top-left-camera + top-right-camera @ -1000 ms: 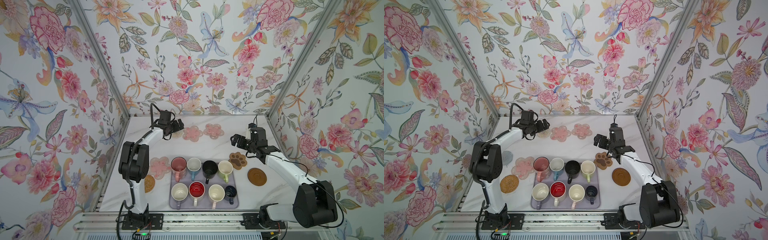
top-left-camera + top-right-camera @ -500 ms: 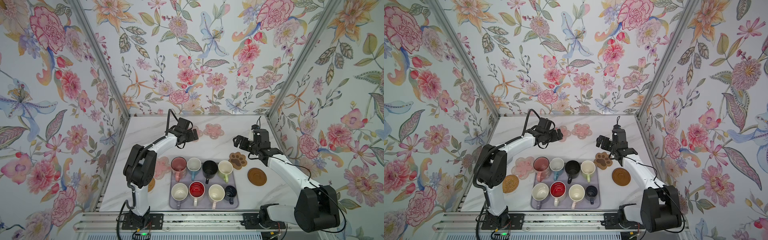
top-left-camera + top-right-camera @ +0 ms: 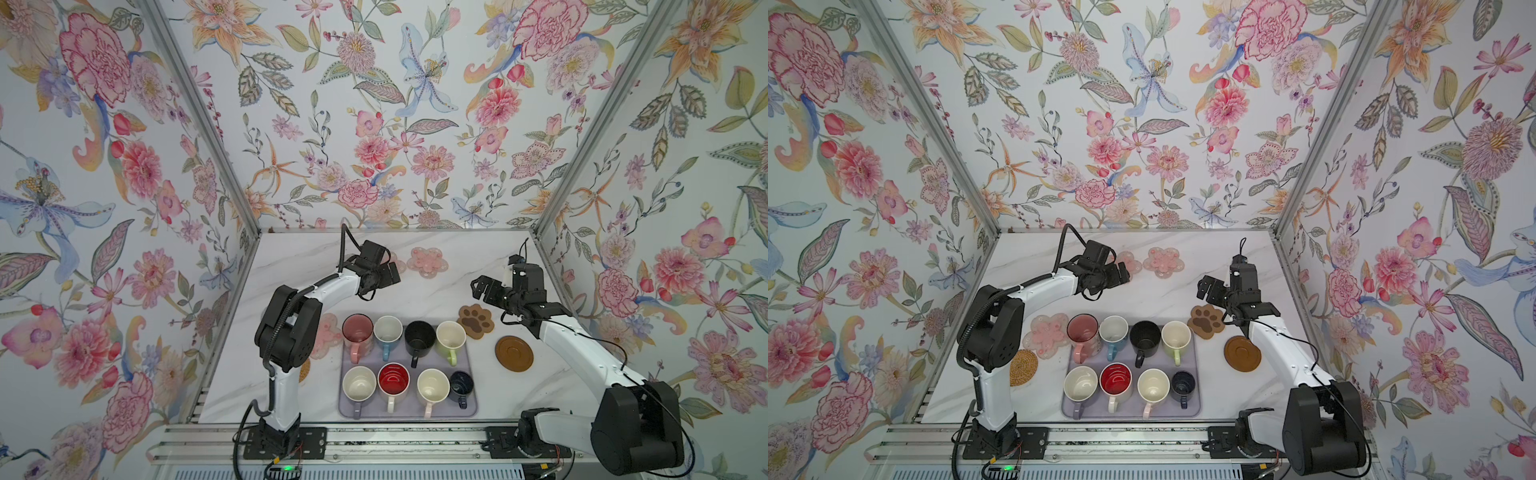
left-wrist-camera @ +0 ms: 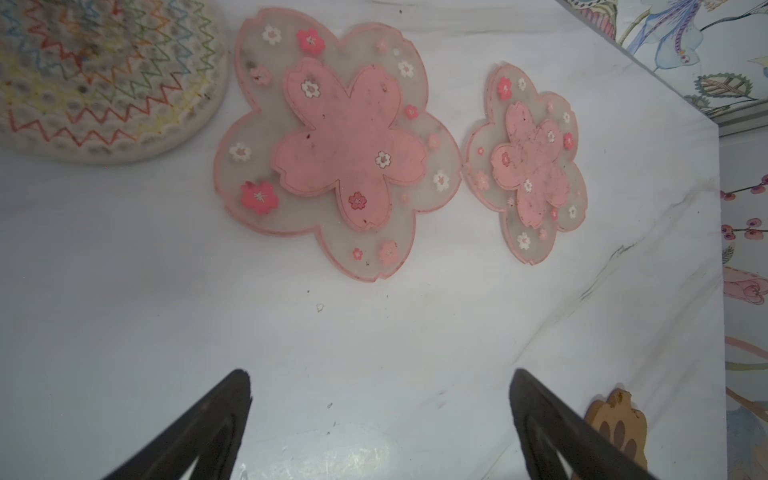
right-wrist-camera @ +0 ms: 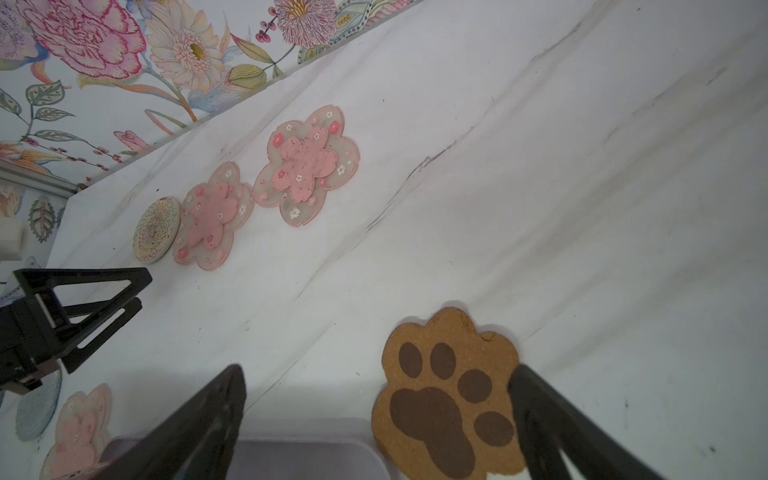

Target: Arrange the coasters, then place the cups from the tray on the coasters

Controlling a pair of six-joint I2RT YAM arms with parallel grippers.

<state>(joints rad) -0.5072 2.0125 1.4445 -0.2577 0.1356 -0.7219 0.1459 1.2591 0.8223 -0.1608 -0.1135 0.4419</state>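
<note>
Right gripper [image 5: 378, 370] spread wide, empty; paw coaster [image 5: 446, 399] below it, off-centre between jaws, beside tray [image 3: 405, 414] corner. Left gripper [image 4: 380, 374] farther off, wide, empty, near flower coasters [image 4: 336, 145] at back. Cups [image 3: 419, 336] on tray.
</note>
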